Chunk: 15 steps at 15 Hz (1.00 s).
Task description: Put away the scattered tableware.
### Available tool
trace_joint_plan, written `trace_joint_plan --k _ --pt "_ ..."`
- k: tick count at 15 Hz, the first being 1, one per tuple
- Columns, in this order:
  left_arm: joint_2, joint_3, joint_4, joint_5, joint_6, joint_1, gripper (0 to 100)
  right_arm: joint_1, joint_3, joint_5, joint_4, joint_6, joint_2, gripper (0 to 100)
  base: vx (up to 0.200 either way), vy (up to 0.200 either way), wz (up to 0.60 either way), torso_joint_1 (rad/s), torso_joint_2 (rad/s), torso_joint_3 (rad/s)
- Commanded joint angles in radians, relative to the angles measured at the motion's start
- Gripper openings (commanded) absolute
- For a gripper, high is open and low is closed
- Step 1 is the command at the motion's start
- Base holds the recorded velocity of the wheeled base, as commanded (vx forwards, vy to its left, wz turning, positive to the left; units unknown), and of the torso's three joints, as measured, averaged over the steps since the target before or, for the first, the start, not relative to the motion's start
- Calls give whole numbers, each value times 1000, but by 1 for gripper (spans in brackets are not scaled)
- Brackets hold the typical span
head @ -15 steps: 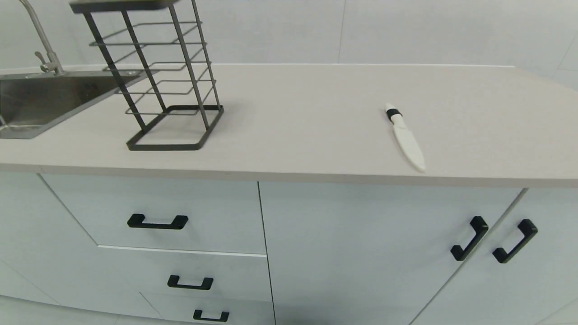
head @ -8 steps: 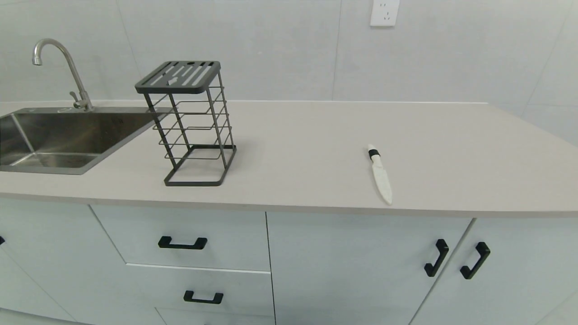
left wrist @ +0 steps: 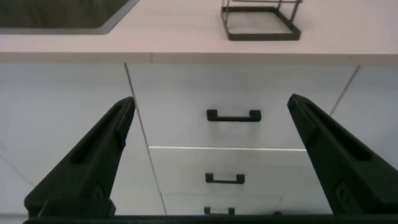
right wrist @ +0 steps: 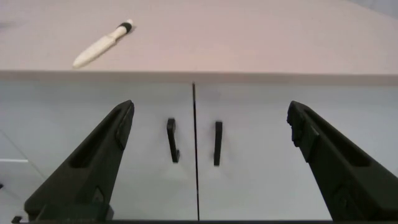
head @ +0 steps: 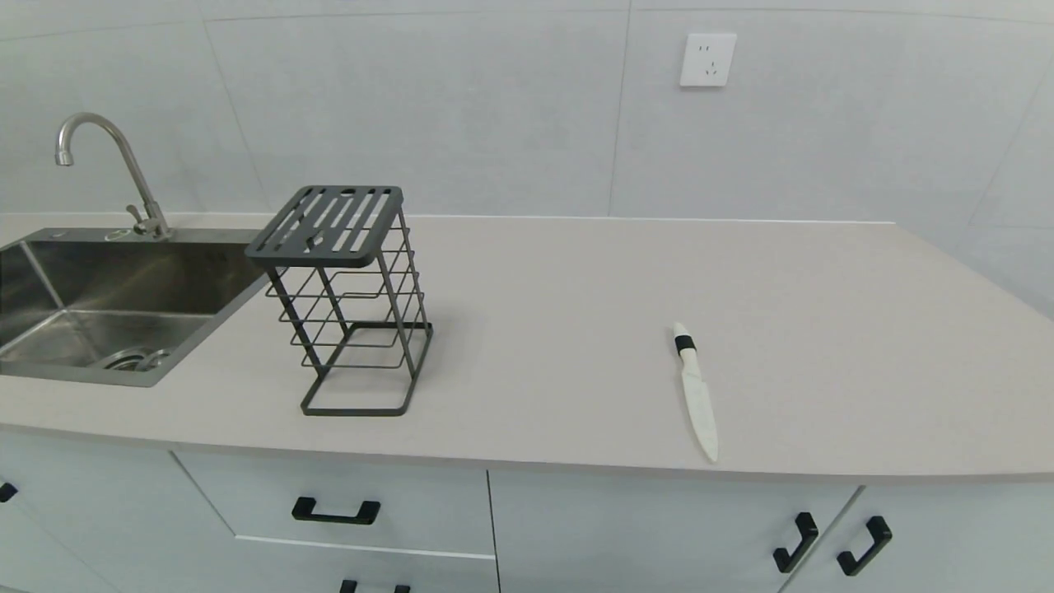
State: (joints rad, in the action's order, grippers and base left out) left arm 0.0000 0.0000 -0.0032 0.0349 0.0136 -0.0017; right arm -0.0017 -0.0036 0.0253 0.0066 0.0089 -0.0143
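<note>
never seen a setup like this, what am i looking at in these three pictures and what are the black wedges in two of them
This is a wheeled robot with two arms, facing a kitchen counter. The wide picture comes from a camera on its head. The other two come from cameras on its wrists; the black wedges belong to the left pincer and the right pincer. Both are open and hold nothing. On the counter lies a white knife with a black band, and a black wire rack stands beside the sink. The knife is meant to be put away; that is not yet done.
</note>
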Motion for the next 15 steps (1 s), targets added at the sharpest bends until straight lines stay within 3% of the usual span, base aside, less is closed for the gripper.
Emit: trace_joint_plan --k 1,11,15 --pt "0 0 0 0 0 0 100 0 1 1 0 -1 -1 100 0 0 0 237 -540 -222" --pt "0 0 0 3 0 0 100 0 1 1 0 -1 0 100 0 0 0 290 -560 -272" --pt "0 0 0 8 0 0 100 0 1 1 0 0 0 100 0 0 0 74 -143 -70"
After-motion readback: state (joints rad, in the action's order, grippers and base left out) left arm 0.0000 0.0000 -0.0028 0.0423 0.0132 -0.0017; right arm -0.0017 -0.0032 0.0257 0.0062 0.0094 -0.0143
